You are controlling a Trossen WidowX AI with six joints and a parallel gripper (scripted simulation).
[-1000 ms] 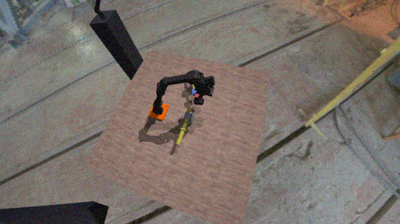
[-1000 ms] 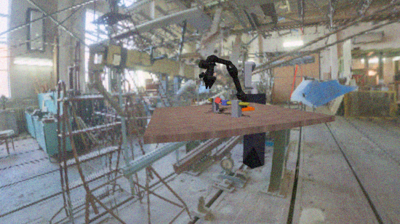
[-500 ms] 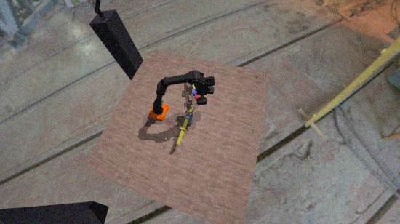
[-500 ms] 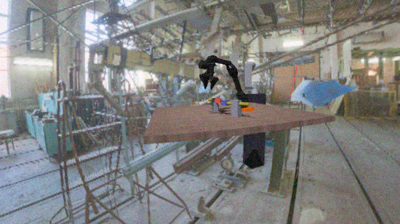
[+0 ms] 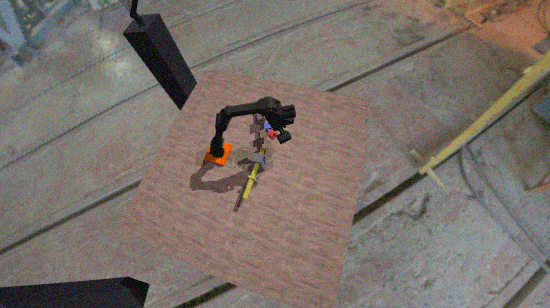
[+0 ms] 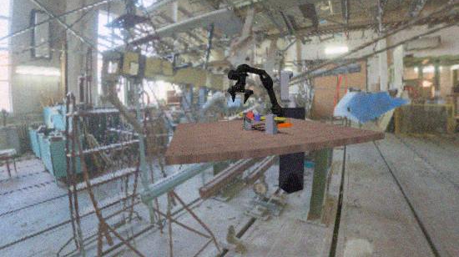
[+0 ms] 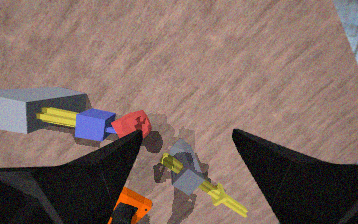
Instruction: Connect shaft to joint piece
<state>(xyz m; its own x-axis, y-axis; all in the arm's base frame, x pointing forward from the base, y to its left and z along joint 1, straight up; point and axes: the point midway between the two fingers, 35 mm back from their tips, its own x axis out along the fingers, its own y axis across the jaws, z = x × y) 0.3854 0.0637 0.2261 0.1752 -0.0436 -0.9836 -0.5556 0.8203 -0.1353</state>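
gripper [image 5: 283,129] [image 6: 239,101] [image 7: 187,133] wide, nothing held, above the blocks. red joint piece [image 5: 272,134] [image 6: 249,115] [image 7: 132,124] beside one fingertip; descending off-centre could knock it askew on its hinges.

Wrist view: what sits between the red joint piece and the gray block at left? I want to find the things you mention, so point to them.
Yellow shaft [image 7: 59,117], then the blue piece [image 7: 94,124], link the gray block [image 7: 14,114] to the red joint piece [image 7: 131,124].

Red hinged joint piece [image 5: 272,134] [image 6: 249,115] [image 7: 133,124] at blue piece's [image 5: 268,127] [image 6: 257,118] [image 7: 95,124] end, unheld; yellow fixed shaft [image 7: 59,117] on blue piece's other side; yellow sliding shaft [image 5: 252,178] [image 7: 227,200] through grey block [image 5: 259,159] [image 6: 271,124] [image 7: 188,181], apart from blue piece, angled.
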